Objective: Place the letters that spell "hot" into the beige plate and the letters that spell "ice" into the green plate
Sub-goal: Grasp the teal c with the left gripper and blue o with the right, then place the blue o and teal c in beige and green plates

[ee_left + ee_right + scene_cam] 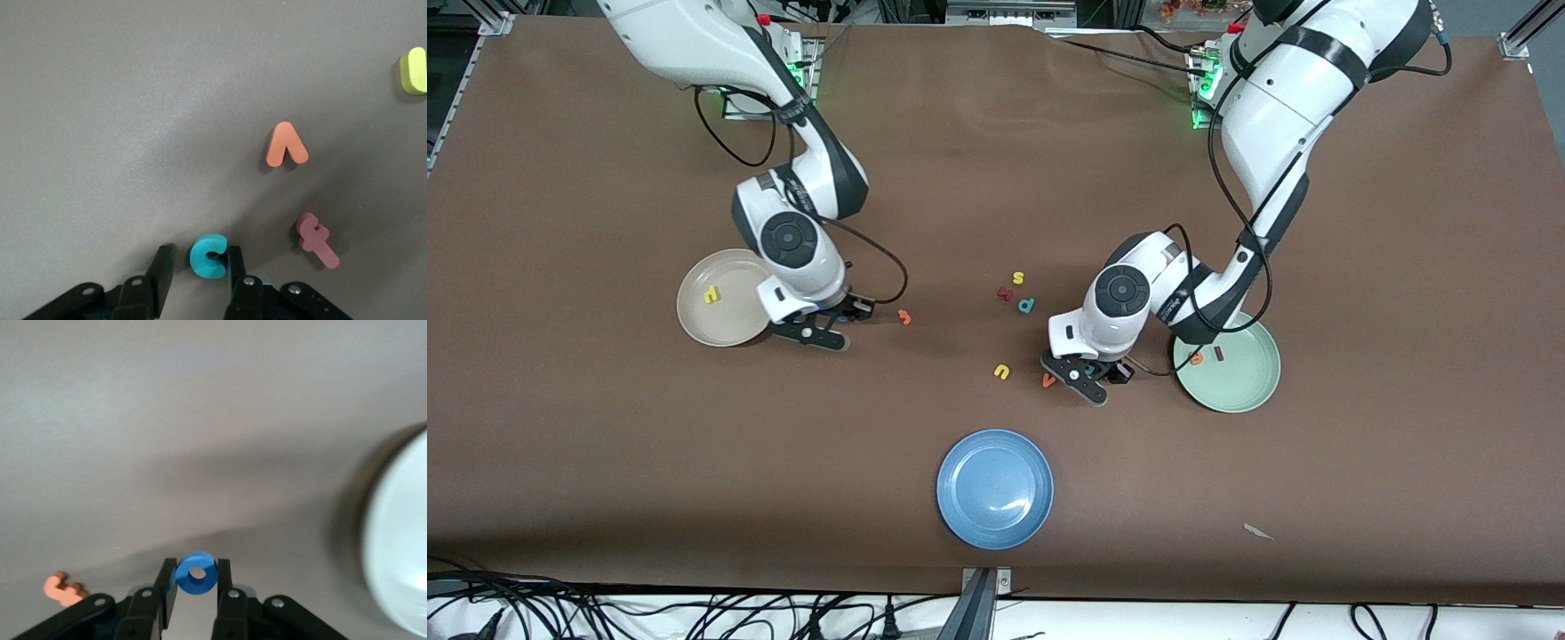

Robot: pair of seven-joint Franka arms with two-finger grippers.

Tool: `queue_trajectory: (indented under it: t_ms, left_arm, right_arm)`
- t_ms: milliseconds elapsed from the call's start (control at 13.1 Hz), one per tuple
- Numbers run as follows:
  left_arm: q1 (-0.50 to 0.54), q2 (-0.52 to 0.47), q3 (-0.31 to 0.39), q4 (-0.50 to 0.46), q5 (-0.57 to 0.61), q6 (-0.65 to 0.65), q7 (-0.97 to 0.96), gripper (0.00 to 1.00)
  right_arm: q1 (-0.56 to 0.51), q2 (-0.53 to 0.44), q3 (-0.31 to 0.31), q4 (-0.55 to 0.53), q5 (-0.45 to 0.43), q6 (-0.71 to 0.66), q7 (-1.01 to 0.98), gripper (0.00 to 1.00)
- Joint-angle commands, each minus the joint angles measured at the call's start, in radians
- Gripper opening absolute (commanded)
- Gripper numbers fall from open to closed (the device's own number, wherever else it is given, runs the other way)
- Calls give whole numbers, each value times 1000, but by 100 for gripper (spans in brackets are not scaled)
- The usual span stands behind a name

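Note:
My left gripper [199, 252] is down at the table beside the green plate [1240, 387], open around the teal c [209, 255]. One finger touches the c and a gap shows at the other. The orange e [1197, 357] and maroon i [1218, 353] lie in the green plate. My right gripper [195, 565] is shut on the blue o [196, 573], low beside the beige plate [703, 329]. That plate holds the yellow h [711, 294]. The orange t [904, 316] lies on the table near the right gripper [838, 318].
An orange v [287, 145], a reddish f [317, 240] and a yellow u [415, 70] lie close to the left gripper. A yellow s [1017, 278], a teal p [1026, 305] and a maroon letter [1005, 292] sit mid-table. A blue plate [994, 488] stands nearest the front camera.

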State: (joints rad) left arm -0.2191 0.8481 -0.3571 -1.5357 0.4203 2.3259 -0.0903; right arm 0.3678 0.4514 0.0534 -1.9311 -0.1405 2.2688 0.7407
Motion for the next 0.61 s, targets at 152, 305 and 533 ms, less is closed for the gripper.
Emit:
queue_trajectory:
  t_ms: [152, 305, 533]
  left_arm:
    - [-6, 11, 3, 37, 32, -2, 4, 3]
    - [4, -9, -2, 61, 34, -17, 1, 1]
    - [36, -53, -3, 57, 25, -78, 3, 5]
  right_arm:
    - [-7, -92, -137, -63, -4, -114, -258, 19]
    - [-7, -92, -194, -103, 6, -101, -378, 19]
    - [-9, -91, -259, -164, 71, -57, -532, 19]
